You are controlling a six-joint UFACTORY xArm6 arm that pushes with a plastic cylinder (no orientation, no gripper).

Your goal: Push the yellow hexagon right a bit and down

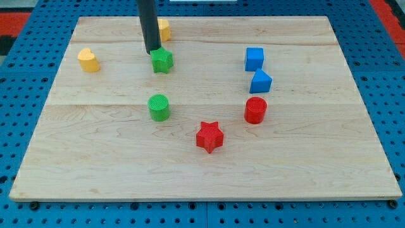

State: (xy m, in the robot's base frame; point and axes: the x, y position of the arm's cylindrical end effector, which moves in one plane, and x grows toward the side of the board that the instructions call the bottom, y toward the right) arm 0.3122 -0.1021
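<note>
The yellow hexagon [164,29] lies near the board's top edge, partly hidden behind my dark rod. My tip [153,52] rests on the board just below and left of the hexagon. It is close against the upper left side of a green star [162,61]; I cannot tell whether they touch. A second yellow block [88,60], of rounded shape, lies far to the left.
A green cylinder [159,107] sits below the green star. A red star [209,137] and a red cylinder [255,110] lie lower right. Two blue blocks [254,59] [260,82] stand at the right. The wooden board [316,164] lies on a blue pegboard.
</note>
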